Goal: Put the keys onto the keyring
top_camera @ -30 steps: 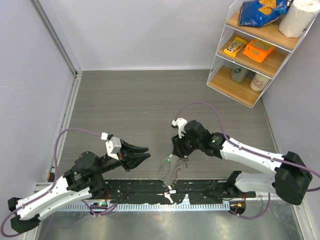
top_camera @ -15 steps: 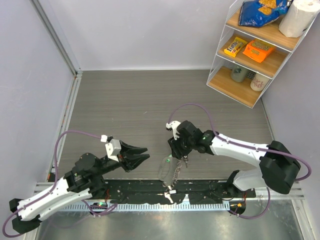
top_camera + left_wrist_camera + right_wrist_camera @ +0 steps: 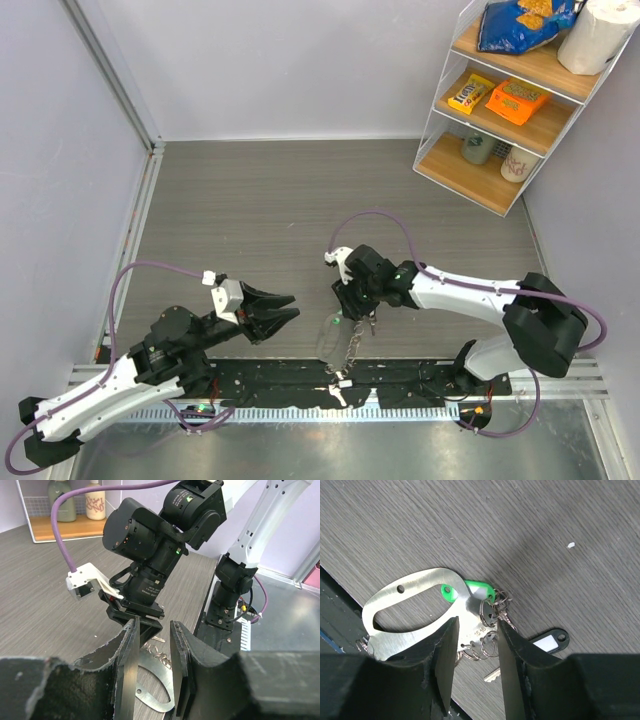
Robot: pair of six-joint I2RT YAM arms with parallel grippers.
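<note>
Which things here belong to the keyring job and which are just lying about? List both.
Job in hand:
- keyring
- green-headed key
- black-headed key
- right gripper, open above them
- left gripper, open

Lying about:
- shelf
- chip bag
- paper towel roll
- orange box
- yellow candy box
- jar
- white bottle

Top view looks down from above and behind; 2 close wrist views share the keyring (image 3: 425, 580).

Robot lab test cell: plain partition walls (image 3: 290, 60) enclose the table (image 3: 260, 200); a snack shelf (image 3: 462, 178) stands well beyond the right gripper (image 3: 350, 305).
</note>
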